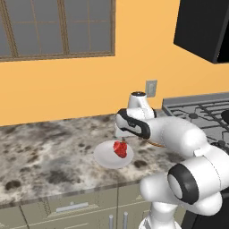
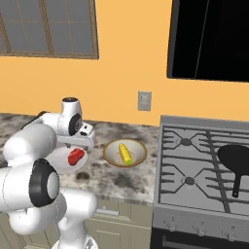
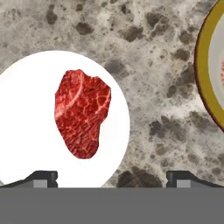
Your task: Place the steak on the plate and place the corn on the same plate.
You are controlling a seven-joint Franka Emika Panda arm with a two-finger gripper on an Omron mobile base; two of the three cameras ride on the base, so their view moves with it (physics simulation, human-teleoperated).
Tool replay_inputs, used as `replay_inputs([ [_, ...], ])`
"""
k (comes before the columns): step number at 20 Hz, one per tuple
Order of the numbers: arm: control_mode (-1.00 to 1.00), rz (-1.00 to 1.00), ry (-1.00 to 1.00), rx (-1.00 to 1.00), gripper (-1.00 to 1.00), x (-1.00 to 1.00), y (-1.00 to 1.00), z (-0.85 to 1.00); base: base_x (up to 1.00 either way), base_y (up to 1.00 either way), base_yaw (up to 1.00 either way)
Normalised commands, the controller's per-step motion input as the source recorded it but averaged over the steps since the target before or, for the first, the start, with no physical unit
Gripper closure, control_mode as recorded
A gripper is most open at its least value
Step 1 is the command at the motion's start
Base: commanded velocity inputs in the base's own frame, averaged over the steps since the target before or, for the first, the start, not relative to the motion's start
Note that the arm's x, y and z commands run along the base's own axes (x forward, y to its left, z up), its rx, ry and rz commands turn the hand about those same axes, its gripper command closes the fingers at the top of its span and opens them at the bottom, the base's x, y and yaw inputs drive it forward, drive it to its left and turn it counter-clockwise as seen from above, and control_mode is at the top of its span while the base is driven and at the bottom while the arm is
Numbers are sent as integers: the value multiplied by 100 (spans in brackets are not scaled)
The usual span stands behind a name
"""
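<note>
Lying on the plate (image 3: 26, 144), the steak (image 3: 81, 113) sits free of the gripper (image 3: 111, 177); its jaws stand spread wide above. The corn (image 2: 125, 153) rests in the brown-rimmed bowl (image 2: 141, 158) on the table (image 1: 40, 152).

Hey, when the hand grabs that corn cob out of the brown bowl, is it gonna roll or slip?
The corn looks cylindrical, so it probably rolls if nudged sideways. Its bumpy kernels likely give some grip. Lying in the bowl, it should stay put until lifted.

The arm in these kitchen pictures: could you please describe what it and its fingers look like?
The arm is glossy white with rounded, bulbous links and dark grey-black bands at the joints. The bowl's brown rim shows under one link. The gripper carries two small dark grey fingers with flat, paler tips.
</note>
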Motion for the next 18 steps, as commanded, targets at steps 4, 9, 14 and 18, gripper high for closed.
replay_inputs([
  [4, -100, 0, -2, 0, -100, -1, -39, 47, 0, 0, 0],
  [9, -100, 1, -2, 0, -100, 0, -64, 16, 0, 0, 0],
  [14, -100, 5, 0, 0, -100, 17, -73, 1, 0, 0, 0],
  [18, -100, 16, 0, 2, -100, 32, -57, 0, 0, 0, 0],
])
